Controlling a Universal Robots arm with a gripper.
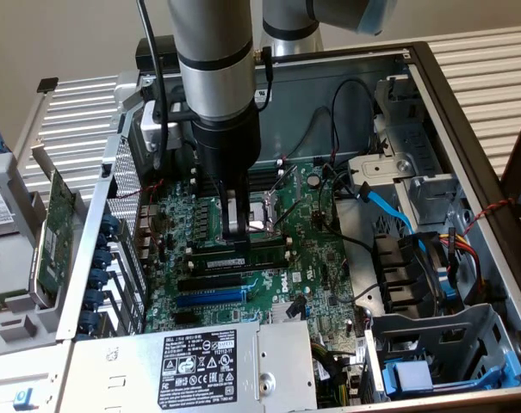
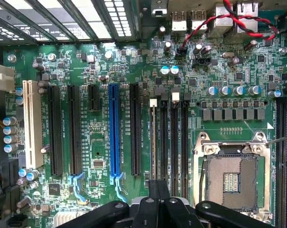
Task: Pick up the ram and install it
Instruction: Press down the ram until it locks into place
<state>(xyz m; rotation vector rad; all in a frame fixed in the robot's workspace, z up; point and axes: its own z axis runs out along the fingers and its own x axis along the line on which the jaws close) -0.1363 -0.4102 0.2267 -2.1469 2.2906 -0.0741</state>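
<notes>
Green motherboard (image 2: 100, 142) inside an open computer case (image 1: 467, 112), arm's fingers (image 2: 158, 199) clenched over the black memory slots (image 2: 174, 142), ram (image 1: 243, 255) seated in a slot beside the CPU socket (image 2: 231, 180)

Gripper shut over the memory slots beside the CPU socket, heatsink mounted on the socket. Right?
No heatsink: the wrist view shows the CPU socket bare, contacts exposed. The rest holds: gripper shut, over the memory slots beside it.
</notes>
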